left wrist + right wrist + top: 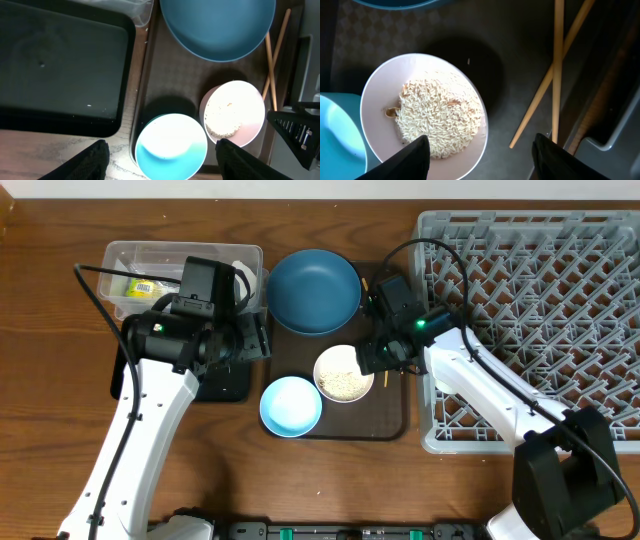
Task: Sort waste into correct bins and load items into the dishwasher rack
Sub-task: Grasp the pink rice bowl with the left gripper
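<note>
- The white bowl [375,90] sits on the brown serving tray [390,415], mid-table, just right of the light blue bowl [291,406] and on the near side of the dark blue plate-bowl [313,290].
- It looks hard and glazed, so probably slick and breakable. The loose rice [440,115] heaped inside will spill if it tips.
- I'd take it by the bare right rim, one finger inside and one outside, and keep it level.
- The right gripper [480,152] hangs over that rim, fingers spread, pinching nothing.
- The left gripper [161,155] hovers above the black tray's right edge, also spread and empty.
- Two chopsticks [558,75] lie crossed and flat on the tray right of the white bowl. They are thin and light, awkward to get under.
- The wooden table [330,490] is smooth. The dishwasher rack [530,300] fills the right side; the black tray [60,65] and clear tub [130,255] stand left.
</note>
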